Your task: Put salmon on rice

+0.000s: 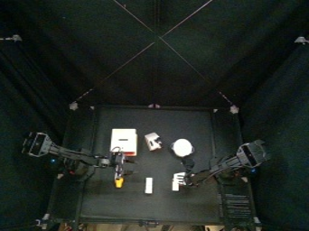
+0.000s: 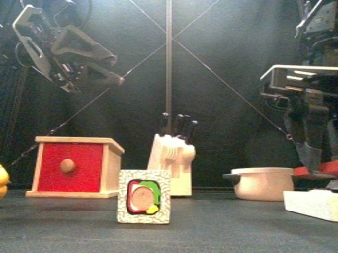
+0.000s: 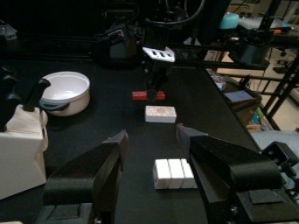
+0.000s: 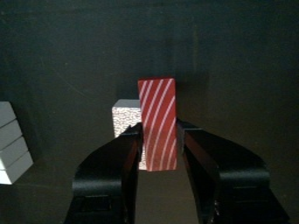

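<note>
We hold the red white-striped oblong piece (image 4: 156, 122) between the right gripper (image 4: 158, 150) jaws above the white rice block (image 4: 126, 115); next we must lower it; left gripper (image 3: 149, 147) hangs open, empty.

The table (image 3: 211, 105) is matt black, faintly sheened; the curtains (image 1: 49, 54) look like dull black cloth; the bowl (image 3: 65, 92) is smooth glossy white; the red box (image 2: 73, 168) looks like painted wood; the striped red block (image 4: 158, 122) is smooth; the speckled white block (image 4: 125, 118) looks grainy.
</note>
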